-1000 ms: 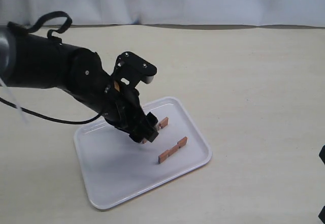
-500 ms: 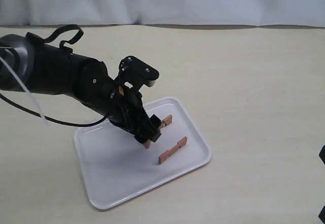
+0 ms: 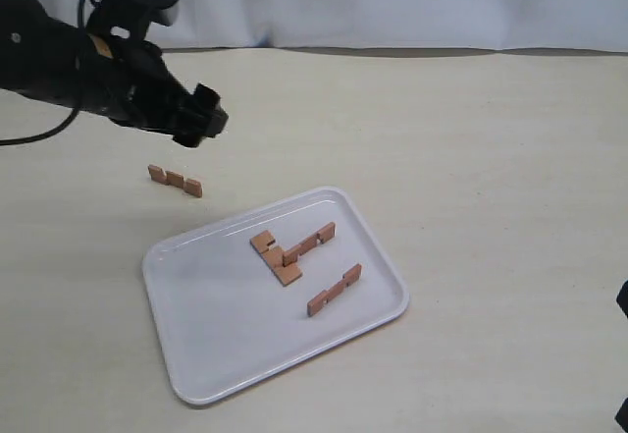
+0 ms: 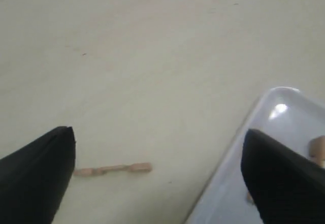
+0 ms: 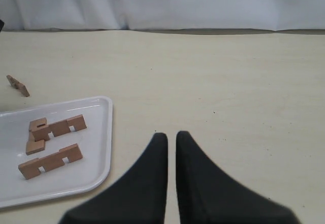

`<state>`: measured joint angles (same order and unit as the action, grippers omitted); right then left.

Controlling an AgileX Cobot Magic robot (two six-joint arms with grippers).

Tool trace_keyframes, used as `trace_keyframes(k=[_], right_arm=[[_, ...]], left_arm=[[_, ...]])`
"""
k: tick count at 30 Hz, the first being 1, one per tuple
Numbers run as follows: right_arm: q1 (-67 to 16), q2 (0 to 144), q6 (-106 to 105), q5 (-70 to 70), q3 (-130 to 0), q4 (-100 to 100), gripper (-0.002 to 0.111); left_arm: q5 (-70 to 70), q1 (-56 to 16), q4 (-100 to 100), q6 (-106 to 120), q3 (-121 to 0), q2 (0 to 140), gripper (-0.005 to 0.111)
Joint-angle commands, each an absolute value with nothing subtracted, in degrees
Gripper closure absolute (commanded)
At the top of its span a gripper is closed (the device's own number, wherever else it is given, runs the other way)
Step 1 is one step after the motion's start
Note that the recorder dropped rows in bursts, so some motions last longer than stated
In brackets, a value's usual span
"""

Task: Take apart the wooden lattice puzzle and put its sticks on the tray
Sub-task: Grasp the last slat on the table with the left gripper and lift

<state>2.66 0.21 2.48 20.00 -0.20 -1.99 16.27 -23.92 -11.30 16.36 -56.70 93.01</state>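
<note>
Since half a second ago the left arm [image 3: 88, 70] has lifted off the tray [image 3: 216, 335] and swung away to its far left side. It has left a crossed pair [image 3: 287, 252] of sticks where it was working. The left jaws are spread wide and carry nothing. In the wrist view they hang above the stray stick [image 4: 112, 169], which stands on its narrow edge on the surface [image 3: 471, 158] just off the tray's corner, so the arm looks lined up to collect it.

The right jaws are pressed together with only a sliver between them. They are parked over bare surface, well apart from the tray, probably to stay out of the way.

On the tray, the crossed pair touch at one end, and I cannot tell whether their notches are locked. A single stick [image 3: 334, 290] lies apart from them, nearer the right-hand rim.

That puts three sticks on the tray and one off it, so the lattice is no longer a grid. By my reading the stray stick is the last one to move. Being thin and stood on edge, it will likely need the jaws to come down low and pinch it across its narrow width.
</note>
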Motion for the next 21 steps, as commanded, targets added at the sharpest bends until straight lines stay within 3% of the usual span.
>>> trace_keyframes(k=[1, 3, 5, 21], right_arm=[[2.52, 0.00, 2.16, 19.78, 0.00, -2.12, 0.102], [2.52, 0.00, 2.16, 19.78, 0.00, -2.12, 0.102], [2.52, 0.00, 2.16, 19.78, 0.00, -2.12, 0.102], [2.52, 0.00, 2.16, 19.78, 0.00, -2.12, 0.102]], left_arm=[[17.40, -19.18, -11.17, 15.70, -56.75, 96.83, 0.024], [15.49, -19.17, -11.17, 16.54, -56.75, 100.18, 0.011], [13.63, -19.17, -10.94, 16.79, -56.75, 102.89, 0.006], [8.20, -18.61, -9.56, 17.91, -56.75, 106.97, 0.005]])
